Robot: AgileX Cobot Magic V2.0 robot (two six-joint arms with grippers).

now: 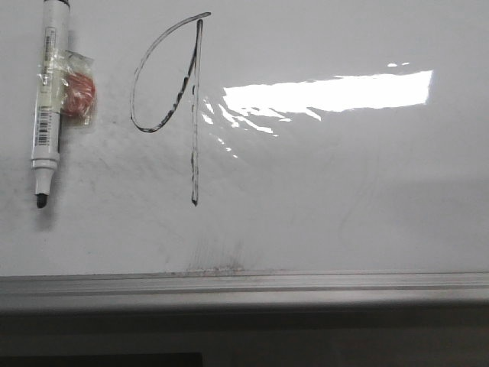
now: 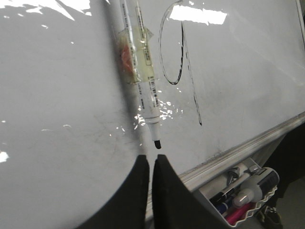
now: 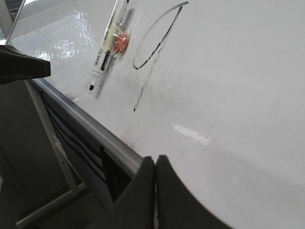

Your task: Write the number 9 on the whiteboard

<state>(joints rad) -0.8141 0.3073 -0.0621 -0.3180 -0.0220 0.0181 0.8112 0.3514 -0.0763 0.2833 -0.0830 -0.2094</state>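
**Figure drawn, arms clear of the board**

Number 9 (image 1: 172,92) stands complete on the whiteboard (image 1: 344,199), its loop joined to a long stem. A marker (image 1: 47,99) rests uncapped on the board beside it, well apart from the strokes. Left pincer (image 2: 151,164) and right pincer (image 3: 155,167) are both closed on nothing. Any retreat should avoid the grey rail (image 1: 306,281) and wet ink; open board lies rightward.

We see a broad white glare patch (image 1: 328,93) blowing out the glossy whiteboard (image 1: 344,199) right of the number 9 (image 1: 172,92) in the front view. Smaller glints speckle both wrist views. The marker (image 1: 47,99) casts a soft shadow. Below the rail everything goes dim, and focus is slightly soft.
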